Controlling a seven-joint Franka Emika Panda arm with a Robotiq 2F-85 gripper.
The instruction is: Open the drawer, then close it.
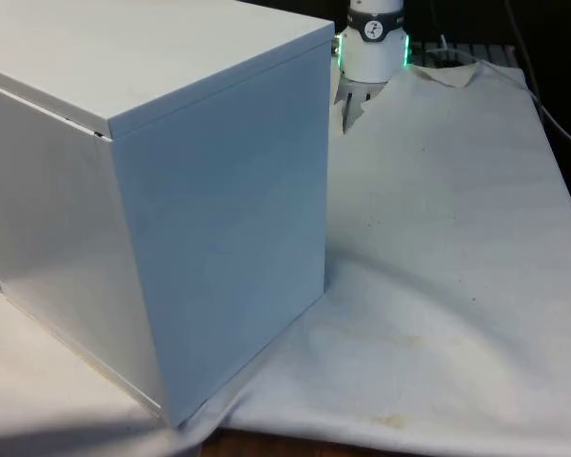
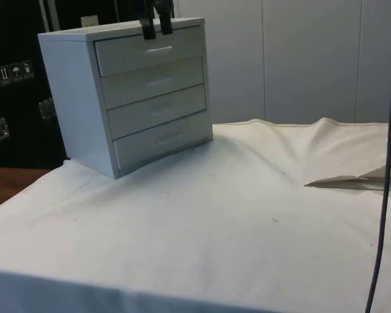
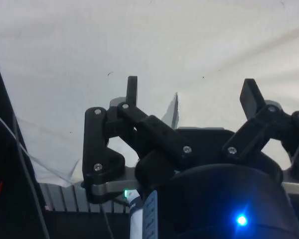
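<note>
A white chest of drawers stands at the table's far left in the side view, with four drawers stacked, all shut flush. The top drawer has a small pale handle. My gripper hangs over the bare cloth in front of the chest, its two black fingertips pointing down. In the wrist view the gripper is open, its fingers wide apart with nothing between them and white cloth beyond. The front view has the chest turned with its plain back and side to the camera.
The white cloth lies bare in front of the chest and rises in a fold at the side view's right. A dark cable hangs there. Bare wooden table edge shows left of the cloth.
</note>
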